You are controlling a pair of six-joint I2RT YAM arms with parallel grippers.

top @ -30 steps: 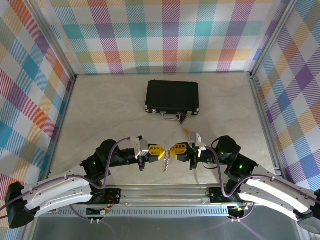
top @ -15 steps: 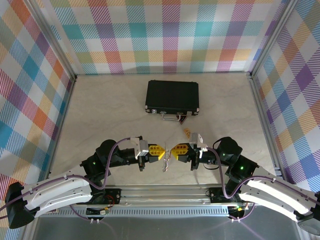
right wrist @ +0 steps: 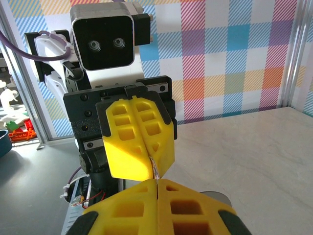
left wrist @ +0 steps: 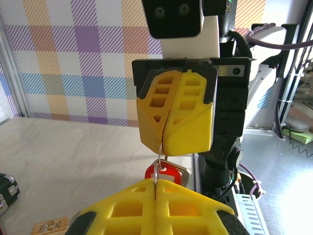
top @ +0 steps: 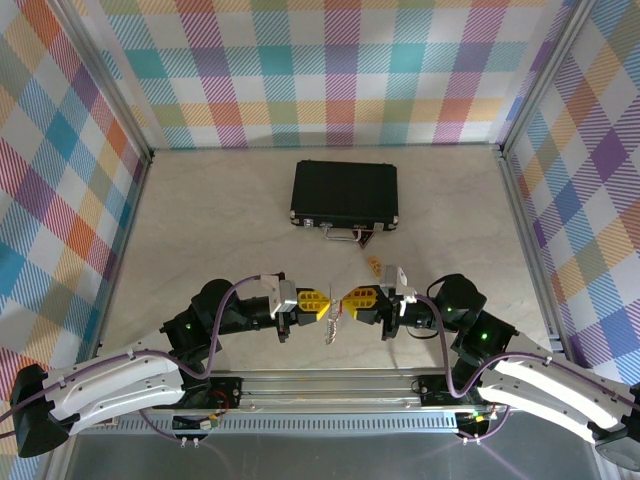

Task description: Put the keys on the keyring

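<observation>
Stock as you'll see it:
1. L gripper (top: 325,303): jaws fully closed, pinching thin metal keyring (left wrist: 157,165), seen edge-on.
2. R gripper (top: 348,298): jaws closed too, on same keyring from opp. side; tips nearly meet.
3. Key (left wrist: 165,173): red head hangs just below tips. Threaded or not, can't tell.
4. Black case (top: 345,193): on table (top: 220,230), well behind.

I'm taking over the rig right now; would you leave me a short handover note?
Left gripper: shut.
Right gripper: shut, tip to tip with the left.
Both pinch a thin metal strip seen edge-on, apparently the keyring.
The key shows its red head right beside it.
Done: both things are off the table.
Left: I cannot tell whether the key is threaded; check, then finish.
</observation>
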